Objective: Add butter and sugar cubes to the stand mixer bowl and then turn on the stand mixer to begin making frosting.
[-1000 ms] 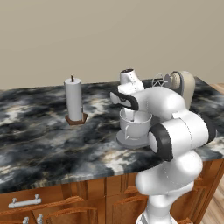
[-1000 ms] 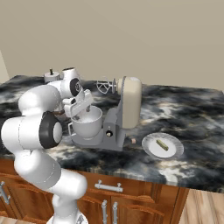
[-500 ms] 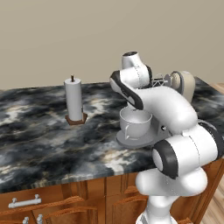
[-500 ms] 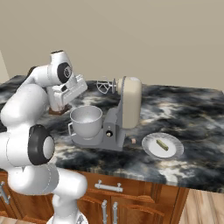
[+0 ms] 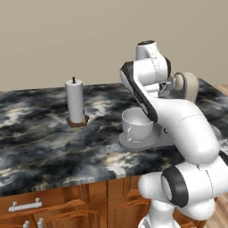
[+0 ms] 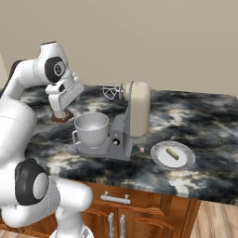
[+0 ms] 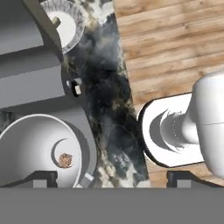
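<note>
The stand mixer bowl [image 7: 37, 151] sits on the stand mixer [image 6: 128, 118] base with one sugar cube [image 7: 65, 160] inside. The butter [image 6: 172, 154] lies on a white plate [image 6: 160, 158]. The gripper [image 7: 111, 179] is wide open, holding nothing.

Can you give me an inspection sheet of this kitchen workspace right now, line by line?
Surface: dark marbled counter over wooden cabinets.
Stand mixer: head tilted back, whisk out of the bowl.
Stand mixer bowl: seated on the mixer base, one sugar cube lying at its bottom.
Another sugar cube: on the counter beside the mixer base.
Butter: lying on the white plate, right of the mixer, not yet in the bowl.
Clutter: paper towel roll upright on its holder.
Claw: open, empty, raised above and beside the bowl.
Cables: nothing seen.
Surroundings: beige wall, wood plank floor.
</note>
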### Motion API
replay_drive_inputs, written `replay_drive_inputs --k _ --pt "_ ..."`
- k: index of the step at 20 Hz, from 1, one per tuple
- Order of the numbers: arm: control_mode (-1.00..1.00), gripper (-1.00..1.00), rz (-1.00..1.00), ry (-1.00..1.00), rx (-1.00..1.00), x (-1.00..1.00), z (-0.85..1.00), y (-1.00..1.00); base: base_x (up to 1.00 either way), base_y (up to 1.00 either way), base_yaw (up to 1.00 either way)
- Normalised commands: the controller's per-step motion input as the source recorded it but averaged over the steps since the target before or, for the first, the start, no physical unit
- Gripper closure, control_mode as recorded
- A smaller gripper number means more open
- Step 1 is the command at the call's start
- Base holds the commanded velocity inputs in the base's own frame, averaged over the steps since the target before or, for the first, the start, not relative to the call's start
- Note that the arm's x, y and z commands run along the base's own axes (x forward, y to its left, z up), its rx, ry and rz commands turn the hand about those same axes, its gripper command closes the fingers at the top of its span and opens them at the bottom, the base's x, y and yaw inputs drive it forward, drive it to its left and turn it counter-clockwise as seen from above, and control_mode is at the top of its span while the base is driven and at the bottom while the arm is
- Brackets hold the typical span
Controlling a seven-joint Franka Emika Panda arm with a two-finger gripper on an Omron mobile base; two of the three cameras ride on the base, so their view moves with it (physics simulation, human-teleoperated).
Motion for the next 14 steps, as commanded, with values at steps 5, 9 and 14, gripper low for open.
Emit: replay_drive_inputs --k 5,9,14 --pt "-1.0 -1.0 0.49 0.04 0.0 -0.88 0.1 -0.47 0.0 0.0 0.0" --pt "-1.0 -1.0 0.57 0.03 0.0 -0.88 0.0 -0.56 0.0 0.0 0.0" --pt "-1.0 -1.0 0.62 0.07 0.0 -0.73 0.0 -0.43 0.0 0.0 0.0"
